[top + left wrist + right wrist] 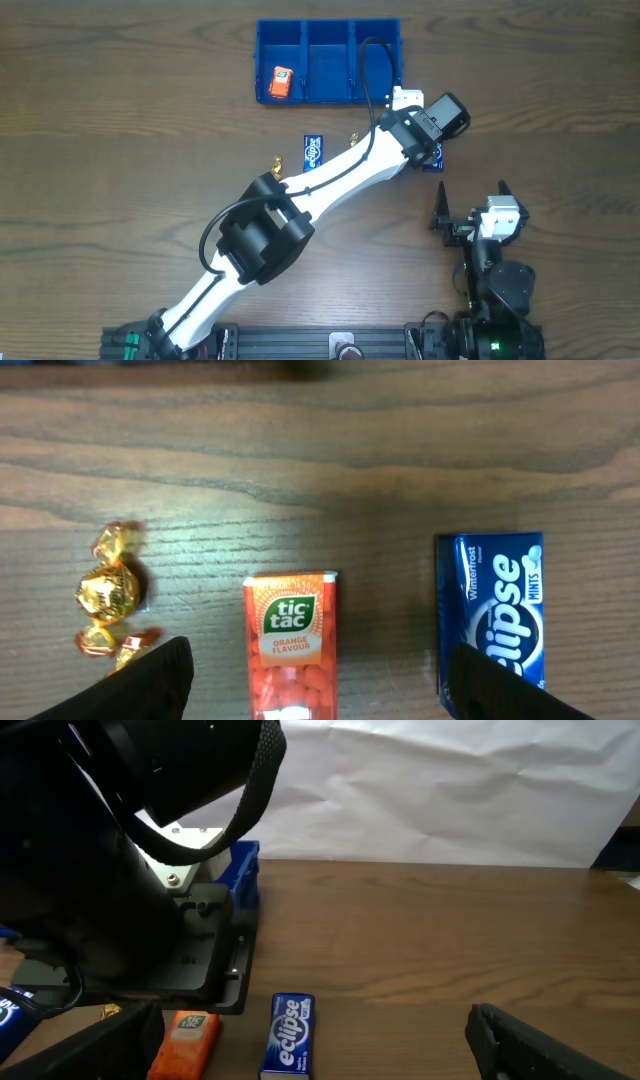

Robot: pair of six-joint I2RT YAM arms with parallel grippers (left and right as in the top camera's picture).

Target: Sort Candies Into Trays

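Our left tool (320, 678) hangs wide open over the flat orange plastic candy box (290, 645) lying on the brown wooden table (400, 460). We should descend straight and close across its narrow width.

The orange box (291, 650) runs off the left wrist view's edge, and a finger (140, 680) covers one wrapper end of the gold candy (108, 595). From above, the left arm (340, 180) hides part of the right compartment of the tray (305, 40) and part of the mint box.
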